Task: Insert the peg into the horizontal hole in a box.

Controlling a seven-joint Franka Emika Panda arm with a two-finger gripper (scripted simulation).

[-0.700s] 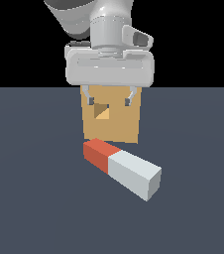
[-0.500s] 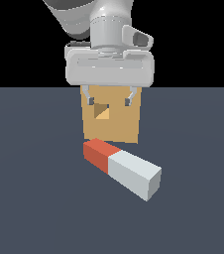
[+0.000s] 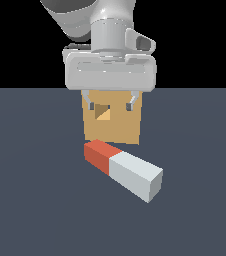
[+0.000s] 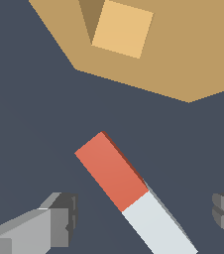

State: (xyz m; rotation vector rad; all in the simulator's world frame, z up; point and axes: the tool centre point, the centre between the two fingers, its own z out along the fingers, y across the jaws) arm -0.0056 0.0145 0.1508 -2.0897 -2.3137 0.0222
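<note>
Almost nothing differs from the earlier exterior views. The grey two-fingered gripper (image 3: 110, 106) hangs slightly lower than before, spread wide above the red-and-white square peg (image 3: 123, 169), which lies where it was before the tan box (image 3: 112, 125).

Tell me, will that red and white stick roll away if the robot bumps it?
Probably not. The peg has flat sides and square edges, and lies flat on the floor, so it would likely slide or swivel rather than roll. It looks straight and solid, so probably stiff.
</note>
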